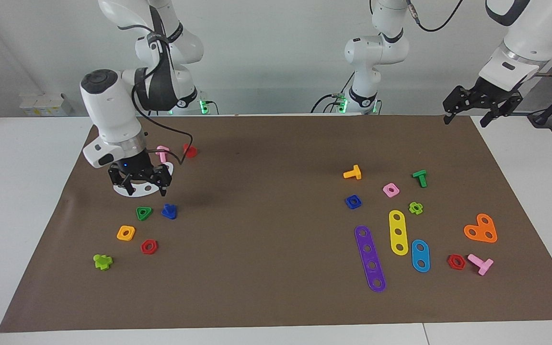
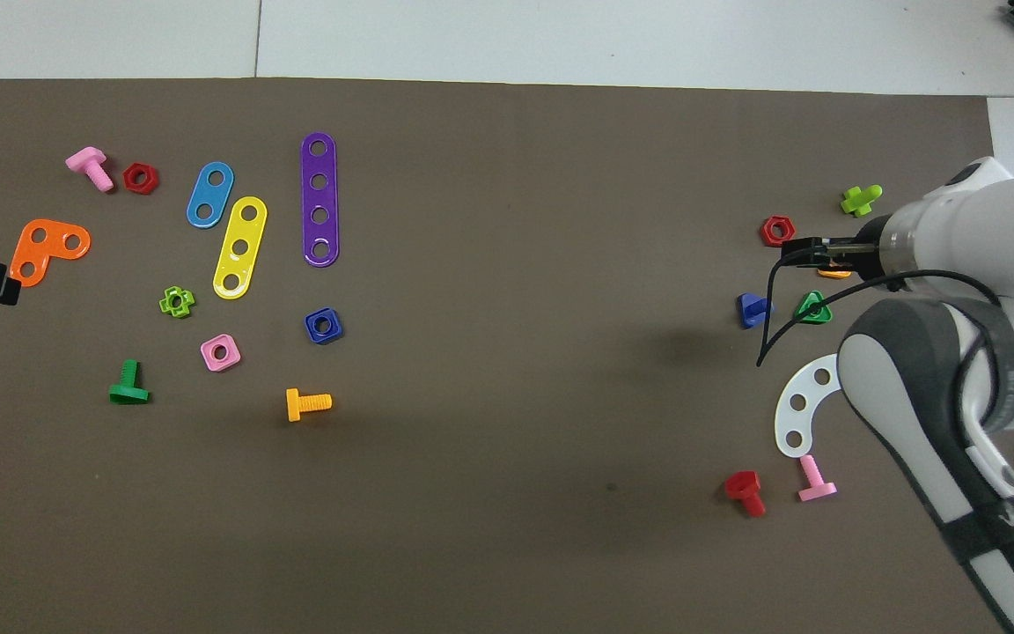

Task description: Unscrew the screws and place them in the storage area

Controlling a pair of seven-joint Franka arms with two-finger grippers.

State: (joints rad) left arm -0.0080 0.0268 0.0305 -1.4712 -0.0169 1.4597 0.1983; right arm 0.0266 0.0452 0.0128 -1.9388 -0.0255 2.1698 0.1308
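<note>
A dark-blue screw (image 1: pixel 169 211) (image 2: pixel 752 310) lies on its side on the brown mat, beside a green triangular nut (image 1: pixel 143 213) (image 2: pixel 813 308). This part of the mat (image 1: pixel 194 239), at the right arm's end, is the storage area, with loose nuts scattered on it. My right gripper (image 1: pixel 143 188) hangs open over the loose nuts, a short way from the screw, with nothing between its fingers. Over the mat's corner at the left arm's end, my left gripper (image 1: pixel 465 118) waits, raised, open and empty.
An orange square nut (image 1: pixel 126 233), a red hex nut (image 1: pixel 149 247) and a lime cross piece (image 1: pixel 103 261) lie around the screw. A pink bolt (image 2: pixel 816 480) and a red bolt (image 2: pixel 745 491) lie nearer the robots. Coloured strips, nuts and bolts (image 1: pixel 372 258) fill the left arm's end.
</note>
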